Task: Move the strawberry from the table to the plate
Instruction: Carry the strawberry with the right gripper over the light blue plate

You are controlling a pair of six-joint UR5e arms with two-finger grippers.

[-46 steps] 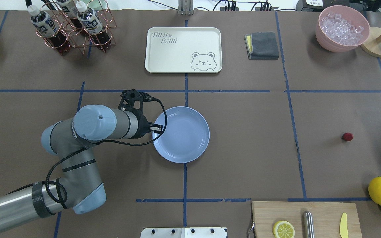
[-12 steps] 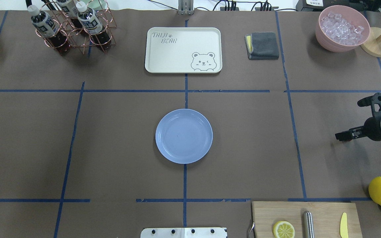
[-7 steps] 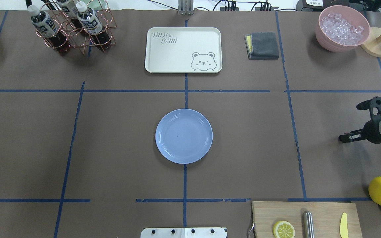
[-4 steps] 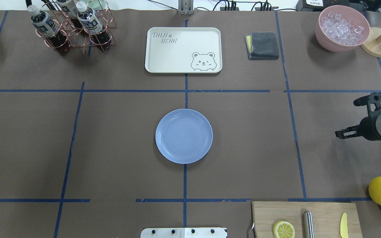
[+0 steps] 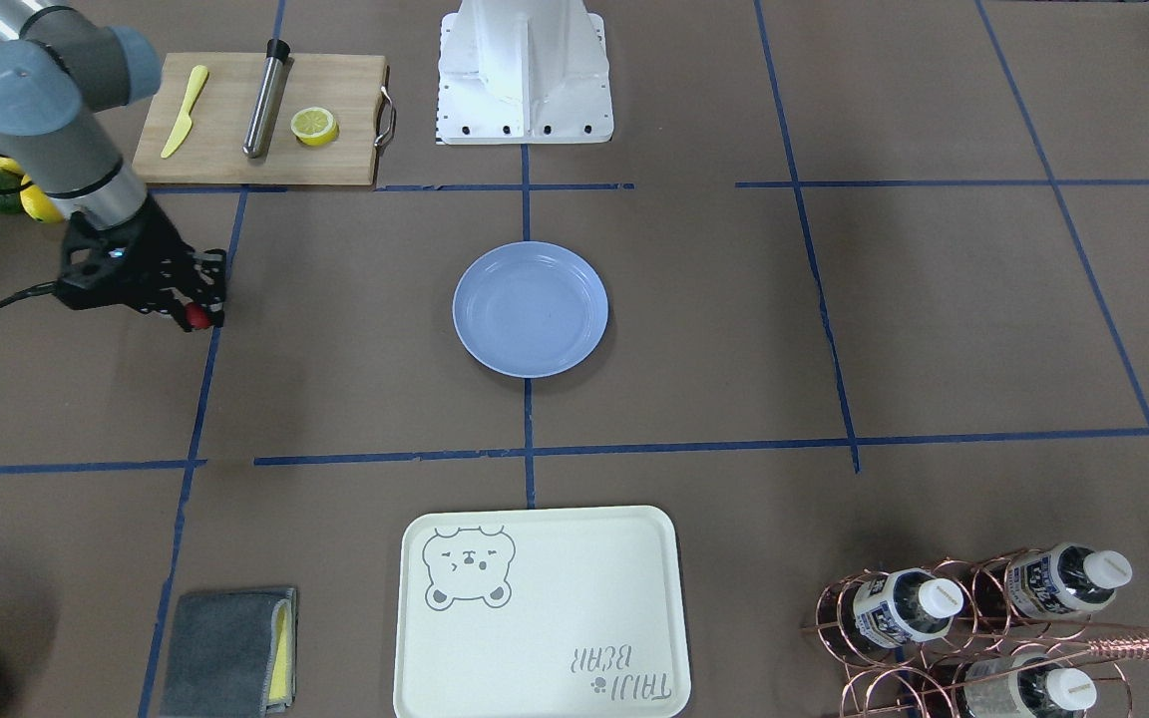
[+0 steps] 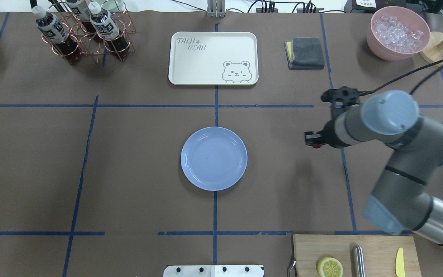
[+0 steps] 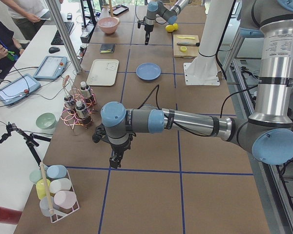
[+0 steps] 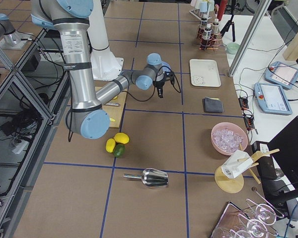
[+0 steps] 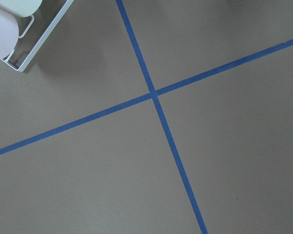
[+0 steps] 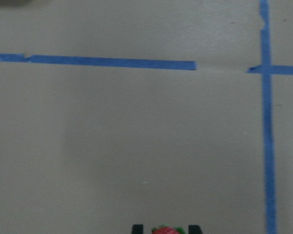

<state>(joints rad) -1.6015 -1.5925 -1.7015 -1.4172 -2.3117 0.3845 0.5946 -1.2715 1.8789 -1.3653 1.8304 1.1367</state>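
R gripper is closed on the strawberry, pinching it at the very tips; the wrist view shows a bit of red betw. them. Berry looks lifted off the table, well apart from the plate, on its right. Prob. light, soft, bruises easily: hold across the widest part w/ min. squeeze, release low so it won't roll off. L gripper sits far off; can't tell if open or closed.

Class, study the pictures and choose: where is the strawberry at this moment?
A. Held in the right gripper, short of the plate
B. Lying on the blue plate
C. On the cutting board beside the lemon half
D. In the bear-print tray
A: the strawberry shows red in the closed right gripper, off to one side of the plate, which holds nothing.
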